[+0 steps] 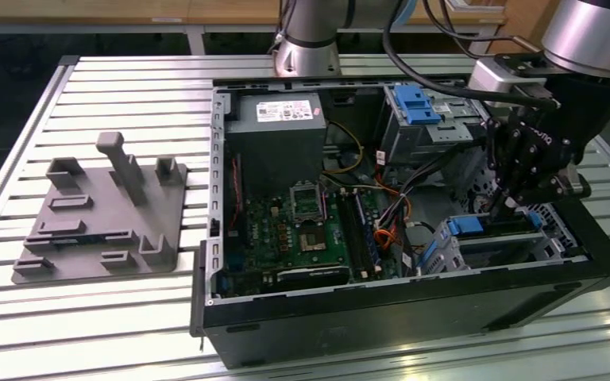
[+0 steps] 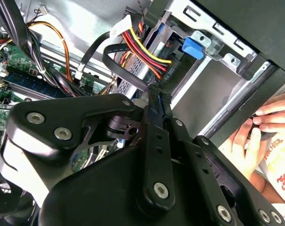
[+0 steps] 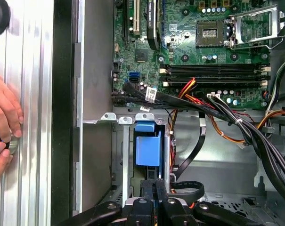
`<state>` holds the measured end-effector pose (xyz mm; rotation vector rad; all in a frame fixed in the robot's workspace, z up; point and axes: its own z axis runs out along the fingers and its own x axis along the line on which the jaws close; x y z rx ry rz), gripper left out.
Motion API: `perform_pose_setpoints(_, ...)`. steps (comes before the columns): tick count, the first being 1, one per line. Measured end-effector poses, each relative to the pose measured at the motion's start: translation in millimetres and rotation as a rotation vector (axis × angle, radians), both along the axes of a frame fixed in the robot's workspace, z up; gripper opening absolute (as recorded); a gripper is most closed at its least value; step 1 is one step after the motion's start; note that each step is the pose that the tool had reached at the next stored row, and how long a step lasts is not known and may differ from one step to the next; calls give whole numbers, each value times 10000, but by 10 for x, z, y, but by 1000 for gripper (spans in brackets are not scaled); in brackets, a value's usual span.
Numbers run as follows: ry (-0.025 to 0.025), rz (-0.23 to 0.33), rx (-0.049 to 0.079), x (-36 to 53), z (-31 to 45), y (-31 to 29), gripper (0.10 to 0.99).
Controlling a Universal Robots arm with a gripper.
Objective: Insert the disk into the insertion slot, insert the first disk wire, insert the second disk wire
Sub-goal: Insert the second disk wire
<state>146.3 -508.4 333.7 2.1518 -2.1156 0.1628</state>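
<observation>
Black gripper fingers (image 3: 156,184) sit closest to the camera in both wrist views. They are pressed close together, with no gap that I can see. In the second wrist view the gripper's tip (image 2: 156,92) meets the end of a black wire (image 2: 118,70), next to a bunch of red, yellow and black wires (image 2: 142,49). The wire end looks pinched, but I cannot tell for sure.

The disk (image 3: 147,148) is already inside the insertion slot (image 3: 126,118). Its blue frame end shows just ahead of the fingertips. In the exterior view the gripper (image 1: 511,202) hangs low inside the open computer case (image 1: 390,317), right over the disk (image 1: 464,226), which sits in its metal cage (image 1: 501,255) on the exterior view's right. The green motherboard (image 3: 189,42) lies well apart from the fingers.

I think the wire is soft and bendy, so it will flop and twist. Its plug is small and hard, and that is the best place to hold it, not the cord. The plug's thin parts could break if it goes in crooked. The disk looks stiff and a bit heavy. Its blue frame is the safe part to hold or push.

A person's hand (image 3: 3,117) rests on the table just outside the case wall.
</observation>
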Motion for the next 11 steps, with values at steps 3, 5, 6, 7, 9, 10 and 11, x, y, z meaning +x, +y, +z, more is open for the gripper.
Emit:
perform_pose_setpoints(3, 5, 0, -1, 0, -10, 0, 145)
perform_pose_setpoints(5, 7, 0, 0, 0, -12, 0, 145)
perform_pose_setpoints(6, 6, 0, 0, 0, -13, 0, 145)
perform_pose_setpoints(7, 6, 0, 1, 0, -13, 0, 145)
perform_pose_setpoints(9, 7, 0, 3, 0, -14, 2, 145)
perform_pose_setpoints(10, 7, 0, 2, 0, -13, 4, 145)
perform_pose_setpoints(11, 6, -1, 0, 0, -13, 6, 145)
